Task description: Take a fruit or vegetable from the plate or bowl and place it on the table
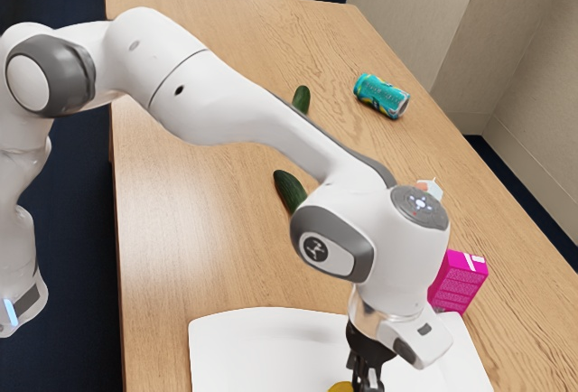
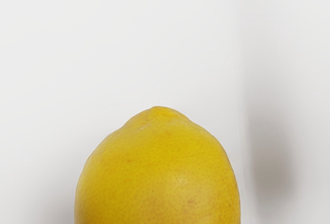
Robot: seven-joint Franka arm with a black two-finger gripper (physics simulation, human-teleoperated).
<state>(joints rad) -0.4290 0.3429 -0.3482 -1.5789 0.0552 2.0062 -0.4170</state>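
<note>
Clock directions are the exterior view's, with the gripper as the hub and 12 at the top. The wooden table (image 1: 181, 229) runs from beneath the tray up toward 12. The white arm (image 1: 212, 94) comes in from 10 o'clock, arches over the table, slopes down through its forearm and bends at the wrist, so that the hand points steeply down. A dark disc on the wrist joint bears a white emblem (image 1: 315, 248). The black gripper (image 1: 368, 354) is low over the white tray (image 1: 244, 347); whether it is released or clenched on anything, I cannot tell.

The magenta box (image 1: 459, 281) stands between 1 and 2 o'clock, its pale print too small to read. The teal can (image 1: 381, 97) lies on its side well away at 12, its markings illegible. One dark green cucumber (image 1: 289, 190) lies at 11, another (image 1: 302, 99) farther off between 11 and 12, both partly hidden by the arm. The yellow lemon (image 1: 340, 387) is at the tray, just beside the gripper, between 7 and 8; the wrist view shows its nubbed end against white. A small white carton (image 1: 432, 189) peeks out between 12 and 1.
</note>
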